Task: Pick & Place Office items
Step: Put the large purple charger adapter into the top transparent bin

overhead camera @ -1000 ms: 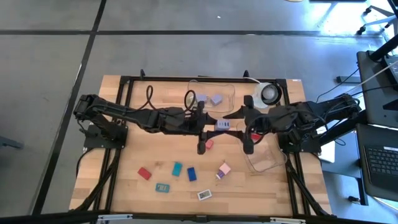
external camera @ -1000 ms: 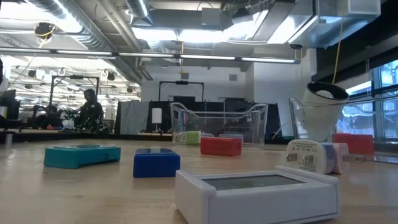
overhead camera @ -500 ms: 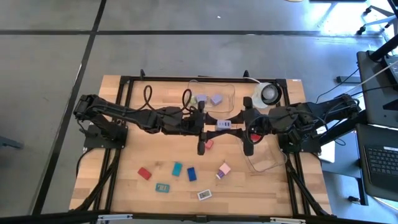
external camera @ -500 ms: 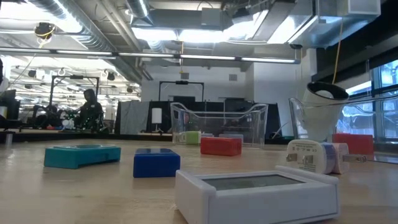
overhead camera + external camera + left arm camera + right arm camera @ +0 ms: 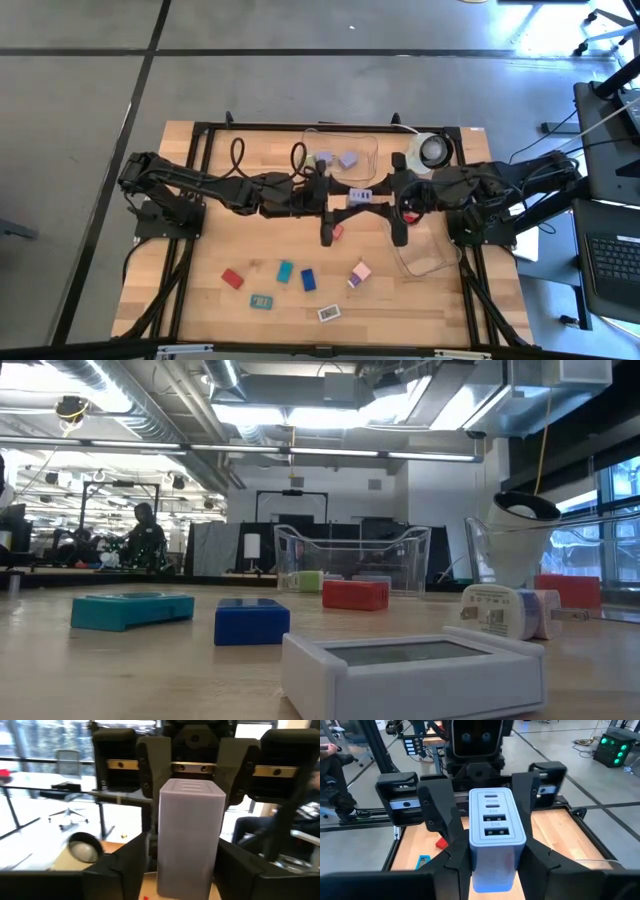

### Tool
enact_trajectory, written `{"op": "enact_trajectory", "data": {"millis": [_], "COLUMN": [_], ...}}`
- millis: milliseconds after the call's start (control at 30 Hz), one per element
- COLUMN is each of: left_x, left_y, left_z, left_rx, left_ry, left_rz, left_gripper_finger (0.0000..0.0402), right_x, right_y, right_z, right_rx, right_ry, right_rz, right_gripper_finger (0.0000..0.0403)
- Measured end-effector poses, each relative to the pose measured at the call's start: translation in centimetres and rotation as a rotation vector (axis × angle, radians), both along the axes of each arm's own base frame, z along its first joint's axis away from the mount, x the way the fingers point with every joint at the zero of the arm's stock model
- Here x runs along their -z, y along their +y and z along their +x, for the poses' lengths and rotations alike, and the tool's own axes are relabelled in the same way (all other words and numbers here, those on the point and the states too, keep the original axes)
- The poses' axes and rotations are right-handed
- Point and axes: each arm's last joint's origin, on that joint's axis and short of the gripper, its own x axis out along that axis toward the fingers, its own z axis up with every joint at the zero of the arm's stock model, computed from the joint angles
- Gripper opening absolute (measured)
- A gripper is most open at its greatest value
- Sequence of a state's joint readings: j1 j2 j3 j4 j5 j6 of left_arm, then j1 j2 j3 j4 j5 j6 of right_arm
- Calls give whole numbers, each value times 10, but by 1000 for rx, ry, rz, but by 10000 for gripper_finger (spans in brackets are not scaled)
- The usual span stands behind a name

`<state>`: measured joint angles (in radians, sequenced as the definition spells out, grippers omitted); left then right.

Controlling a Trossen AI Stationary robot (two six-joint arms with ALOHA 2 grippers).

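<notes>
Left end effector (image 5: 335, 196): reaching in from the left to table centre, fingers opening around one end of the lavender block (image 5: 361, 195).
Right end effector (image 5: 385, 192): meeting the left one head-on, fingers closing on the block's other end.
Lavender block: hanging above the table between the two end effectors, only the right one gripping it; in the right wrist view (image 5: 495, 832) it is showing a face with slots, in the left wrist view (image 5: 190, 837) a plain face.
Red block (image 5: 337, 231): lying on the table just below the left end effector.
Rear tub (image 5: 372, 150): sitting just beyond both end effectors, holding two lavender pieces (image 5: 347, 159) and a green piece (image 5: 311, 159).
Right tub (image 5: 430, 262): lying near the right end effector, on its near side.
Pink piece (image 5: 360, 272): resting on the table nearer the front, between the end effectors and the table edge.
Front row: blue block (image 5: 309, 279), teal block (image 5: 285, 271) and red piece (image 5: 233, 279) lying well apart from both end effectors, toward the front left.
White piece (image 5: 415, 672): sitting closest to the low camera, at the front edge.
</notes>
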<state>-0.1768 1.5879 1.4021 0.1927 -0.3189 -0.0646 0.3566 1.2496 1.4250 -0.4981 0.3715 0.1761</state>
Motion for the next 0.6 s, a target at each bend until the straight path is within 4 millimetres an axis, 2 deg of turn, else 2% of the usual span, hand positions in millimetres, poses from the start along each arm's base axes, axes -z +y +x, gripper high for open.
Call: {"op": "enact_trajectory", "data": {"millis": [300, 467, 600], "left_x": [1, 2, 3], "left_y": [7, 9, 9], "left_z": [-2, -2, -2], "left_rx": [-238, -300, -301], "left_ry": [12, 11, 13], "left_rz": [0, -34, -68], "left_gripper_finger": [261, 272, 270], "right_x": [0, 2, 11], "right_y": [-25, -46, -63], "right_z": [-21, -34, -35], "right_rx": [68, 188, 330], "right_ry": [94, 162, 238], "right_rz": [52, 66, 45], "right_gripper_finger": [119, 119, 119]}}
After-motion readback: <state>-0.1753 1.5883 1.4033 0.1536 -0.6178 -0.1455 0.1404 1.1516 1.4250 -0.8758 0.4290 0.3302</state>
